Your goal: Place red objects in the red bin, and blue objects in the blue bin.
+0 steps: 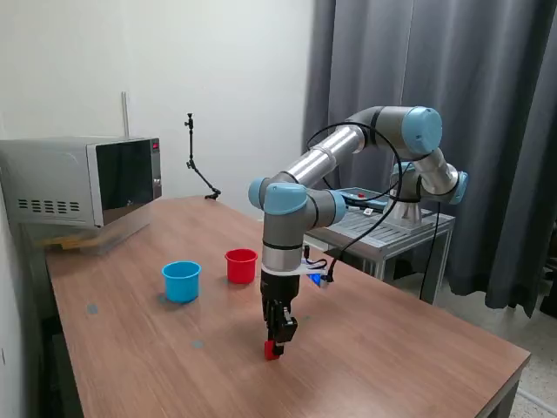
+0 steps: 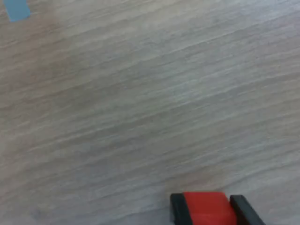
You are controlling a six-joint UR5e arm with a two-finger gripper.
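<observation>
A small red cube (image 1: 272, 350) rests on the wooden table (image 1: 392, 348) near its front. My gripper (image 1: 278, 338) points straight down over it, and its black fingers (image 2: 178, 208) press against both sides of the cube (image 2: 208, 211); it also shows in the wrist view (image 2: 209, 216). The red cup (image 1: 241, 265) and the light blue cup (image 1: 181, 280) stand upright side by side, further back toward the exterior view's left. The other red cube and the dark blue cubes are not in view.
A microwave (image 1: 83, 181) stands at the table's back left corner in the exterior view. A metal cart (image 1: 387, 222) holds the arm's base behind the table. Small blue-grey tape marks (image 1: 197, 343) (image 2: 16, 9) lie on the tabletop.
</observation>
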